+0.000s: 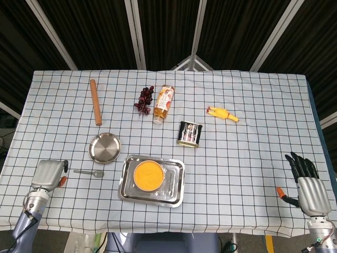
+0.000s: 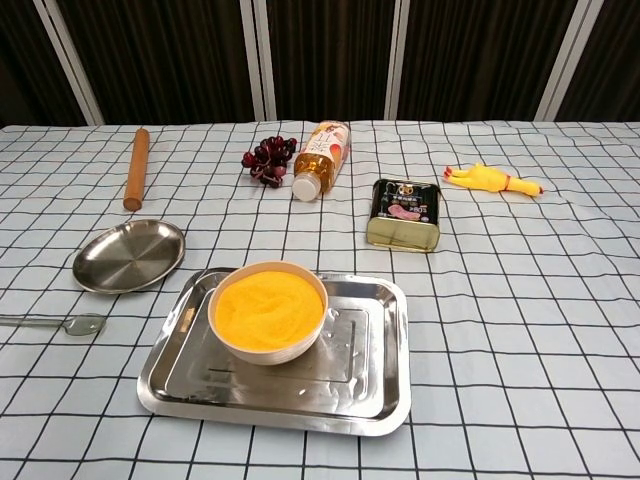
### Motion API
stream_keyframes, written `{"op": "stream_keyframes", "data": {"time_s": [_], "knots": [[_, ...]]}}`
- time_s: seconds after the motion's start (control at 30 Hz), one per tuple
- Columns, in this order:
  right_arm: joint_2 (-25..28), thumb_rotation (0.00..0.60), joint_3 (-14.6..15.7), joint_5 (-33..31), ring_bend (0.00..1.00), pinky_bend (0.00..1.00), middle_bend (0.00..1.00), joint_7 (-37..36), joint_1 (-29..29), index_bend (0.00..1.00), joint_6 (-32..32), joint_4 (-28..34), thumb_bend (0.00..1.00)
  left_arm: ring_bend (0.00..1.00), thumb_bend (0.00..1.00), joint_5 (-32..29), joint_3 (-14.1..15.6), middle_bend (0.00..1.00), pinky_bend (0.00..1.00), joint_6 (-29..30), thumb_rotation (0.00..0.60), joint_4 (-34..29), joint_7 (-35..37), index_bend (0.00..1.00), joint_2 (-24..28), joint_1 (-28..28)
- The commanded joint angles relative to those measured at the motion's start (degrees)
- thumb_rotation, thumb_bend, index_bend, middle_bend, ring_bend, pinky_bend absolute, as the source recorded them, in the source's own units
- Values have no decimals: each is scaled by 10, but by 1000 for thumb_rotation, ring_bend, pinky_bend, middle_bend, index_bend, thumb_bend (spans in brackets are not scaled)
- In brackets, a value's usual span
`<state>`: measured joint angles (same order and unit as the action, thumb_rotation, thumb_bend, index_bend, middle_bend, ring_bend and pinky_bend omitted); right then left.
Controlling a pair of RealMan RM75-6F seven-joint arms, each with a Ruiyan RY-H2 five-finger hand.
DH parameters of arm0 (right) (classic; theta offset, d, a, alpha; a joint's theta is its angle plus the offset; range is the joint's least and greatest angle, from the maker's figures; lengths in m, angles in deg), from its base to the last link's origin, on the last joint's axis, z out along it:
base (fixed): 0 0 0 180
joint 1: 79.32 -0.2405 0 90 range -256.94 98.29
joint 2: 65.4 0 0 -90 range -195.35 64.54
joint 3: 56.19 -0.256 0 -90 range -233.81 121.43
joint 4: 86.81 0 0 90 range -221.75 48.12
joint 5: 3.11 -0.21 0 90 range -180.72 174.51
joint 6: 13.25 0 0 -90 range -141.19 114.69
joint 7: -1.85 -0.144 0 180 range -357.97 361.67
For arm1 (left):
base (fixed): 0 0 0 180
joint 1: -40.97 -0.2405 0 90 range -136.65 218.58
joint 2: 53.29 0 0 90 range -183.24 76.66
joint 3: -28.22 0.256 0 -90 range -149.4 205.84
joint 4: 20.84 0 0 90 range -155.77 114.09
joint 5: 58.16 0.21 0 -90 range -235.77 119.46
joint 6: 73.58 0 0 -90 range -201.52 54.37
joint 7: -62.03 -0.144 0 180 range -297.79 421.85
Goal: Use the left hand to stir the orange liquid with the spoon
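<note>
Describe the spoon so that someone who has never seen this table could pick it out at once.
Start at the steel tray holding the bowl of orange liquid near the table's front edge. Go to its left, in front of the round steel plate: the spoon lies flat on the checked cloth there, by the left hand. It is the only thin, long-handled metal piece.

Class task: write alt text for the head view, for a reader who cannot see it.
A bowl of orange liquid sits in a metal tray on a checked tablecloth. The left hand hovers just left of a spoon lying on the cloth. The right hand waits, fingers spread, at the far right.
</note>
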<state>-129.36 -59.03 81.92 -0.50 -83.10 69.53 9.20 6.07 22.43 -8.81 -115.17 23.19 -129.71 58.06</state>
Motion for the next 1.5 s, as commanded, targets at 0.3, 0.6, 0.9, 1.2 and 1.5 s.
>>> {"op": "stream_keyframes", "data": {"time_s": [0.3, 0.6, 0.9, 1.2, 1.5], "knots": [[1, 600, 0, -2, 0, 0, 0, -4, 1, 0, 0, 2, 339, 1000, 460, -51, -5, 1000, 1000, -18, 600, 40, -31, 469, -46, 31], [2, 600, 0, -4, 0, 0, 0, -8, 1, 0, -2, 4, 338, 1000, 506, -73, -4, 1000, 1000, -18, 600, 55, -34, 479, -71, 44], [3, 600, 0, -3, 0, 0, 0, -10, 1, 0, -2, 5, 338, 1000, 507, -81, 0, 1000, 1000, -16, 600, 64, -41, 481, -85, 56], [2, 600, 0, -3, 0, 0, 0, -11, 1, 0, -1, 4, 339, 1000, 507, -91, 6, 1000, 1000, -17, 600, 70, -47, 486, -99, 66], [3, 600, 0, -3, 0, 0, 0, -11, 1, 0, -1, 4, 338, 1000, 507, -88, 15, 1000, 1000, -10, 600, 69, -47, 500, -102, 71]]}}
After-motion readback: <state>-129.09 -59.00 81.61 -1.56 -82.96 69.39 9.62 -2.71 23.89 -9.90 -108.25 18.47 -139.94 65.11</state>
